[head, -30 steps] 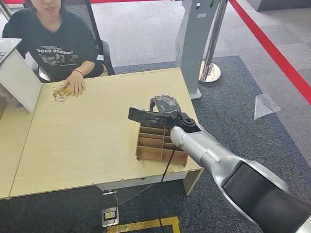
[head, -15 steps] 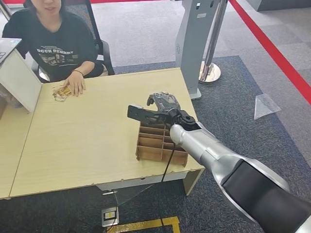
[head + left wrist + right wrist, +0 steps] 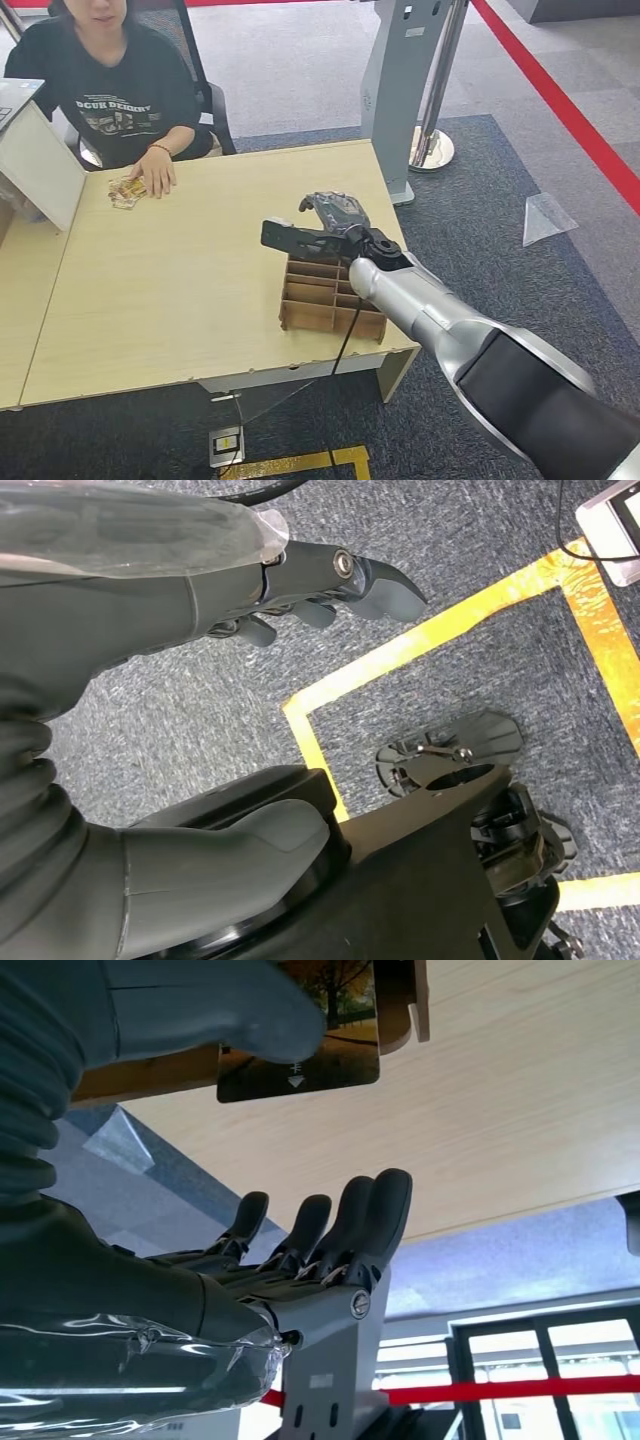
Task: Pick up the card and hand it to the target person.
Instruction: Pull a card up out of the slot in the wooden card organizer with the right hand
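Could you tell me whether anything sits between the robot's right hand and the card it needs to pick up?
Nothing visible does. In the right wrist view, the card stands in the wooden slotted holder, just past the right hand; the thumb overlaps its edge, with open space between it and the fingers.

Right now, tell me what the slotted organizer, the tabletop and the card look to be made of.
Slotted organizer: likely thin cut wood or fibreboard, matte brown, with interlocking dividers. Tabletop: pale wood-grain laminate, by its look, smooth with a low sheen. Card: probably glossy plastic, a printed picture on a thin, flat, round-cornered face.
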